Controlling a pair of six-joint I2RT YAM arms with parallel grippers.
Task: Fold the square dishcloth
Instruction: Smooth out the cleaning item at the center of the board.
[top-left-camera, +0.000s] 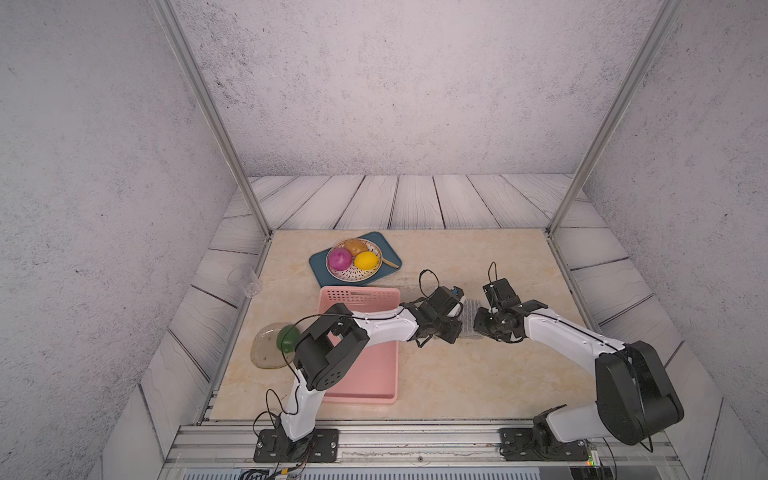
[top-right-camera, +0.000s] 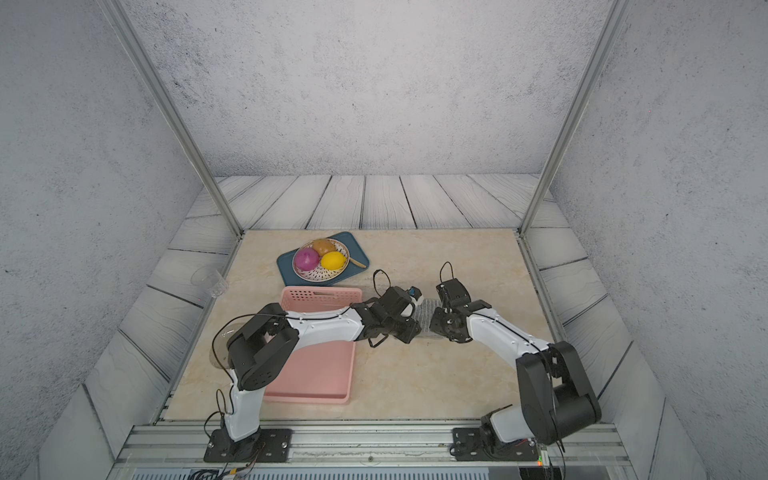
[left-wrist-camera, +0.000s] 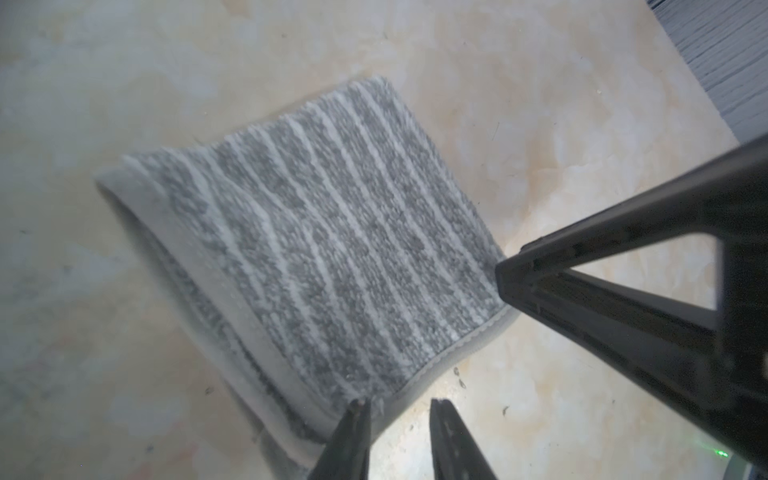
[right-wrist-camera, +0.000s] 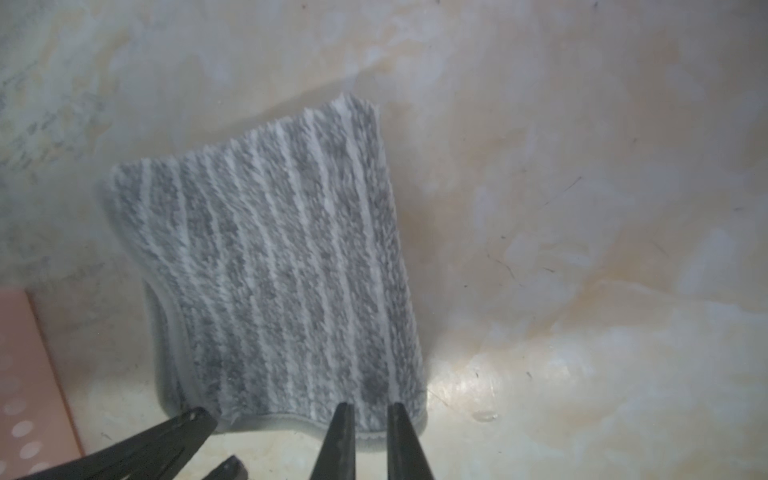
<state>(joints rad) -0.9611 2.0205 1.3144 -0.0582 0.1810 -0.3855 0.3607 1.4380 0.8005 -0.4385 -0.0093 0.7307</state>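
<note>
Grey, white-striped square dishcloth (left-wrist-camera: 324, 249), folded, hemmed edges layered.

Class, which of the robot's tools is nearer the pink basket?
Left. The left tool is at the cloth corner nearest the basket; the right tool is at the corner farther away.

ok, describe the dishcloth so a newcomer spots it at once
On the beige marble tabletop, look beside the perforated end of the pink basket, between the left gripper and right gripper. The folded dishcloth lies flat there: the only fabric, fuzzy grey with thin white stripes and a plain grey hem.
</note>
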